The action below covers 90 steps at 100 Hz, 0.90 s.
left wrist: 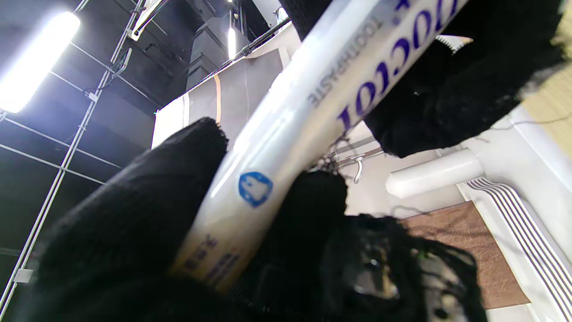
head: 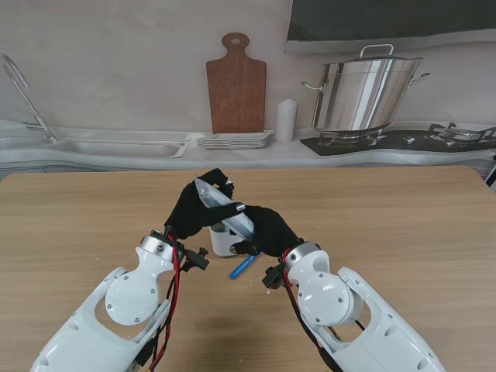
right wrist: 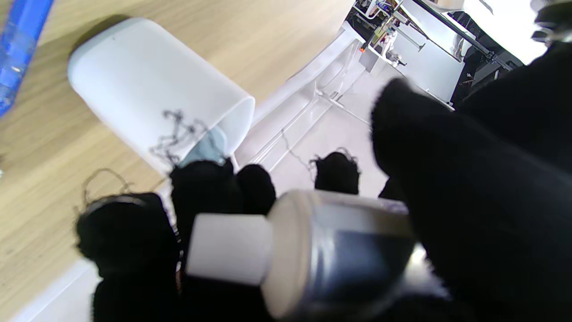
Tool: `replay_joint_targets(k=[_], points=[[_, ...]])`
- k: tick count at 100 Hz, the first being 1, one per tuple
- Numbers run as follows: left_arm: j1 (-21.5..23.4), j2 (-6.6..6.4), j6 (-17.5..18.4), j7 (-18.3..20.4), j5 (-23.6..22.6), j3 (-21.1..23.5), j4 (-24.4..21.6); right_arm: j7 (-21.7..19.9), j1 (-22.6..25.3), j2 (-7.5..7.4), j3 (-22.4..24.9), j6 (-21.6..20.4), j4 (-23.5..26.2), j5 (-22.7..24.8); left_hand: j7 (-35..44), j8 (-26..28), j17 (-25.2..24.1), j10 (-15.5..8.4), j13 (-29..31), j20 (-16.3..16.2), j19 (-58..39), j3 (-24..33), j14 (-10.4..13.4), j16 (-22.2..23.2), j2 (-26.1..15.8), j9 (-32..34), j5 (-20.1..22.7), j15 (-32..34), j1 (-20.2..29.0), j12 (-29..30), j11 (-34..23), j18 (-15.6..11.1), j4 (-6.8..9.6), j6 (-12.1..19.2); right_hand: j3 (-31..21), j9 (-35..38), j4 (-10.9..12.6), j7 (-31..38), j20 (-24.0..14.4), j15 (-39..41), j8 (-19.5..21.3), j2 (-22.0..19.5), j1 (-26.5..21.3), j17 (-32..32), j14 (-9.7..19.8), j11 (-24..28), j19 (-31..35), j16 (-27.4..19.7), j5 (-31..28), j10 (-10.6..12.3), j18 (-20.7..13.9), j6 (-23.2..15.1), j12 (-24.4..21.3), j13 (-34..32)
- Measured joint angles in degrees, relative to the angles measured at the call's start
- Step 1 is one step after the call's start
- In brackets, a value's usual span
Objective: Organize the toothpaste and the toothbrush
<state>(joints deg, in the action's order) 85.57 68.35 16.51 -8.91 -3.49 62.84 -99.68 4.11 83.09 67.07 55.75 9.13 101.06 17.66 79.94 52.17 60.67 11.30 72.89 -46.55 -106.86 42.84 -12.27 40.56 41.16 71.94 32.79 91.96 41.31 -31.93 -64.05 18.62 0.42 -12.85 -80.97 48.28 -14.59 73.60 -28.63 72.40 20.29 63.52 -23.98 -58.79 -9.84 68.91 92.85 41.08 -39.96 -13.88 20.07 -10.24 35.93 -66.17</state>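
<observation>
From the stand: toothpaste tube slanted just over the white cup, clasped by left hand at the far end and right hand at the near end; cup partly hidden behind both. Blue toothbrush flat on the counter, just nearer than the cup, partly covered.

Left wrist: fingers wrapped round the tube, lettering cut off.

Right wrist: capped end gripped, blurred; cup close beyond, toothbrush cropped at the edge.
</observation>
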Motion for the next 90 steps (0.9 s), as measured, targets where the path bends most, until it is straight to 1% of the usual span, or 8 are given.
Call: replay_joint_targets(k=[5,9,15,22,32,59,78,90], points=[[-0.1,0.0,-0.3,0.1,0.1,0.1,-0.1,0.0,0.2,-0.01,0.3,-0.3,0.0,0.2,0.0,0.1,0.0,0.0,0.0,-0.2,0.0,0.0,0.0,0.0,0.0,0.0,0.0,0.1,0.1,0.0,0.0,0.0,0.0,0.0,0.7,-1.7,4.2,-3.6,0.0,-1.5,4.4,-1.7,1.8,1.7,-0.4,-1.7,0.0,-0.2,0.6,-0.1,0.0,1.4,-2.7,1.5],[-0.2,-0.01,-0.4,0.2,0.2,0.1,-0.2,0.0,0.4,-0.03,0.6,-0.6,0.0,0.4,0.0,0.5,0.0,0.0,0.0,-0.2,0.0,0.0,0.0,0.0,0.0,0.0,0.0,0.1,0.1,0.0,-0.1,0.0,0.0,0.0,1.1,-3.1,4.4,-5.8,0.0,-3.4,6.0,-2.1,1.8,3.7,-0.9,-3.3,-0.4,-1.1,0.8,-0.1,0.5,2.4,-4.5,3.1],[-0.3,-0.03,-0.6,0.5,0.3,0.2,-0.3,0.0,0.7,-0.08,1.1,-1.0,0.0,0.9,0.0,0.8,0.0,0.0,0.0,-0.3,0.0,0.0,0.0,0.0,0.0,0.0,0.0,0.1,0.4,0.0,-0.1,0.0,0.0,0.0,1.5,-5.0,4.4,-9.4,0.1,-7.4,6.2,-2.7,3.7,7.9,-2.3,-6.3,-2.4,-2.7,1.4,-0.1,2.5,5.3,-6.5,5.9],[-0.5,-0.06,-0.8,0.6,0.3,0.2,-0.4,0.0,1.1,-0.15,1.6,-1.4,0.0,1.3,0.0,1.4,0.0,0.0,0.0,-0.3,0.0,0.0,0.0,0.0,0.0,0.0,0.0,0.1,0.5,0.0,-0.2,0.0,0.0,0.0,1.8,-6.8,4.4,-14.9,0.1,-14.0,3.7,-3.7,3.6,14.2,-4.4,-11.1,-6.3,-4.9,1.4,-0.8,5.0,10.0,-8.8,9.3],[-0.9,-0.11,-1.2,1.0,0.3,0.3,-0.5,0.1,1.2,-0.3,2.0,-2.0,0.0,1.3,0.0,1.5,0.0,0.0,0.0,-0.3,0.0,0.0,0.0,-0.6,0.0,0.0,0.0,0.2,0.5,0.0,-0.4,0.0,0.0,0.0,1.9,-9.6,4.4,-19.6,0.1,-20.3,1.6,-3.9,5.1,20.3,-6.0,-15.1,-10.2,-6.6,3.8,-1.5,6.1,13.1,-10.3,13.5],[-1.6,-0.29,-1.4,2.0,0.4,0.4,-0.5,0.7,1.2,-0.39,2.5,-3.6,-0.6,1.9,0.0,2.8,0.0,0.0,0.0,-0.3,0.0,0.0,0.0,-0.6,0.0,0.0,0.0,0.3,0.5,0.0,-0.6,0.0,0.0,-0.1,3.6,-19.5,4.4,-20.7,1.4,-29.3,0.6,-5.9,8.9,33.0,-7.4,-19.2,-17.1,-9.3,11.8,-2.0,6.3,13.2,-11.4,26.4],[-1.8,-0.42,-2.4,2.5,-0.6,1.5,-0.9,0.9,1.9,-0.38,4.2,-4.2,-0.6,2.8,-0.1,3.4,0.0,0.0,0.0,-0.4,-0.1,0.2,0.0,-0.7,0.0,0.0,-0.1,0.6,0.6,0.0,-0.7,0.0,0.0,-0.1,7.0,-27.6,4.4,-20.3,1.9,-31.3,0.8,-10.8,11.9,41.9,-8.0,-19.4,-21.1,-10.0,19.4,-2.7,5.3,13.1,-11.9,36.5],[-2.1,-0.55,-3.2,2.9,-1.8,2.4,-1.1,0.7,2.6,-0.51,5.7,-5.1,-0.6,3.8,-0.1,3.8,0.1,0.0,0.0,-0.5,-0.1,0.3,0.0,-0.7,0.0,0.0,-0.1,0.7,0.6,0.0,-0.9,0.0,0.0,-0.2,10.6,-33.0,5.0,-19.6,3.7,-35.7,0.3,-16.8,14.7,49.1,-8.5,-20.9,-25.8,-13.3,26.0,-2.7,4.0,12.2,-13.3,43.2]])
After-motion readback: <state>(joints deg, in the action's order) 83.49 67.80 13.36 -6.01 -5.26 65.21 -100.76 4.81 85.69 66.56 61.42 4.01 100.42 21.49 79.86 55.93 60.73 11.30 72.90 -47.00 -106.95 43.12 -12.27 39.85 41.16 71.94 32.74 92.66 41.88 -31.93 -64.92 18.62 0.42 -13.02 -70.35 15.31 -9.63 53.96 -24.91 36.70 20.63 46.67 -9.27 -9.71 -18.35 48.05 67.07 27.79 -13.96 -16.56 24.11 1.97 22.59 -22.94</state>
